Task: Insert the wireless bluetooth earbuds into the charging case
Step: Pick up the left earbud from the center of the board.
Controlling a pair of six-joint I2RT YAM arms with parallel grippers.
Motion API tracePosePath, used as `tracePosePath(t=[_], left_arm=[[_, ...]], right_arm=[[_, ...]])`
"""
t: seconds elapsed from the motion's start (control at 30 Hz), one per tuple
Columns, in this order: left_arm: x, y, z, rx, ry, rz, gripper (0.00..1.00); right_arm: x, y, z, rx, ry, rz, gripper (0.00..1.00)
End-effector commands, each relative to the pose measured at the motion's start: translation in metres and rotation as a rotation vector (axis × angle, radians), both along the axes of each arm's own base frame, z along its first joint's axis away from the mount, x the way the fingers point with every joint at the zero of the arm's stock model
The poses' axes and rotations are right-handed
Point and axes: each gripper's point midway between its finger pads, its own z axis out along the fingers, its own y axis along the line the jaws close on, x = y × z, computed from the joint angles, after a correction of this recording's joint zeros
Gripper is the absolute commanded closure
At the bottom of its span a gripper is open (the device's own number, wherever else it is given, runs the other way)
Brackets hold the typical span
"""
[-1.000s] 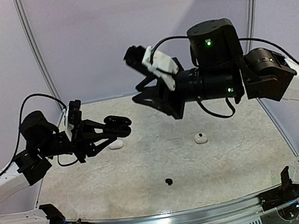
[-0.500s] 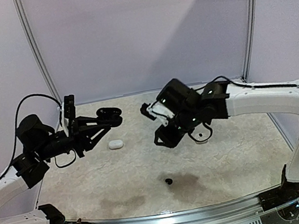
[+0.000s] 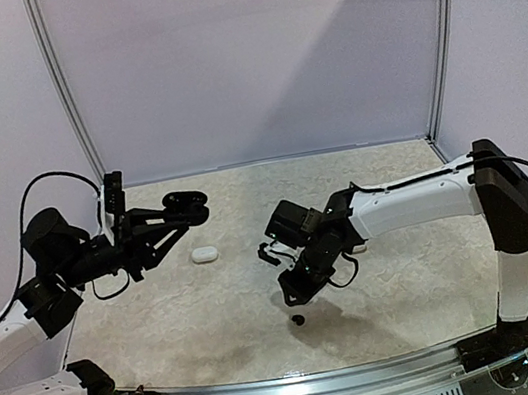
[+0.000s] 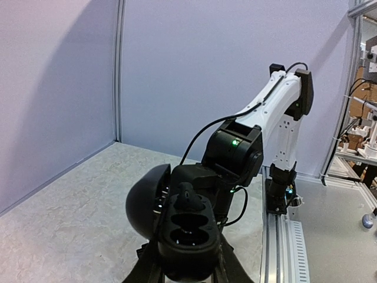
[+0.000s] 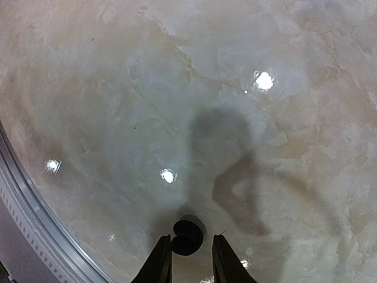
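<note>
Check the counter (image 3: 411,289) first. At its 9 o'clock side, the left fingers (image 3: 169,223) are clamped tight on the black charging case (image 4: 188,230). They hold it clear of the surface with its lid (image 4: 147,200) swung open. Near 6 o'clock, the right fingers (image 3: 296,288) point down, slightly parted and gripping nothing. A small white object (image 3: 205,254) lies toward 10 o'clock. The black earbud (image 5: 187,230) lies on the counter just beyond the right fingertips.

1 black earbud (image 3: 298,321), 1 black case (image 3: 186,204), 2 small white items (image 3: 204,254).
</note>
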Motion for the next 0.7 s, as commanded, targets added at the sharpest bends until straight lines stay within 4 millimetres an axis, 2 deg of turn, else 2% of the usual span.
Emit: tracePosePath(t=[0.0, 0.17, 0.67], left_arm=[[0.002, 0.004, -0.001, -0.004, -0.009, 0.017, 1.0], [0.002, 0.004, -0.003, 0.001, -0.011, 0.013, 1.0], [0.003, 0.003, -0.003, 0.005, -0.02, 0.012, 1.0]], right_arm=[[-0.005, -0.009, -0.023, -0.051, 0.061, -0.05, 0.77], [-0.011, -0.015, -0.035, -0.078, 0.092, -0.055, 0.77], [-0.022, -0.018, -0.051, -0.095, 0.137, -0.047, 0.76]])
